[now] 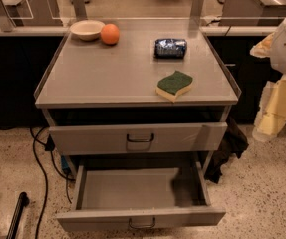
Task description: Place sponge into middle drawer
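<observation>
The sponge (175, 85), dark green on top of pale yellow foam, lies on the cabinet top near its front right corner. The middle drawer (140, 218), the lower of the two grey drawer fronts, is pulled out wide, and its bare grey floor (127, 189) holds nothing. The upper drawer front (138, 138) is slightly out. My gripper is in view. Its white and pale yellow parts show at the right edge, to the right of the cabinet and apart from the sponge.
On the cabinet top (112, 73) are a shiny blue drink can (170, 48), an orange (110, 34) and a cream bowl (86, 29) at the back. Black cables (42, 173) run on the speckled floor at the left. A dark cloth (227, 148) hangs at the cabinet's right.
</observation>
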Available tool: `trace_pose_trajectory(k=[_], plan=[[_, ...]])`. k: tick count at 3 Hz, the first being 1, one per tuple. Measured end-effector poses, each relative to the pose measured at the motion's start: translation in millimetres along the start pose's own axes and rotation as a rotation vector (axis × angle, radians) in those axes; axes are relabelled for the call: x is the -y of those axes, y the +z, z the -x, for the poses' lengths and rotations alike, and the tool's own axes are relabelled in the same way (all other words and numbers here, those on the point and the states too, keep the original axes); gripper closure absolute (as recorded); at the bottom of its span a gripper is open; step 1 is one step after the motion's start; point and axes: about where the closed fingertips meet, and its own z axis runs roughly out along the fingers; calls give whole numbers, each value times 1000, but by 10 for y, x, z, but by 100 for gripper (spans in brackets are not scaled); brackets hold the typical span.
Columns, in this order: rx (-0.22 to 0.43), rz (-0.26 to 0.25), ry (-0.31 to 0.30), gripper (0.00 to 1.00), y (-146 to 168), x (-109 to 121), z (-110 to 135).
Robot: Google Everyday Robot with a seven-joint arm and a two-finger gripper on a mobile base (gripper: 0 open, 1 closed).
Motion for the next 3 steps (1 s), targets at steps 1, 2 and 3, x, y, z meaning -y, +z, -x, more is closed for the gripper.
trace_pose_trajectory(k=[1,2,3], plan=[[0,0,0,0,0,1,0],[26,-31,13,0,48,93,60],[75,-59,38,0,232,390,214]])
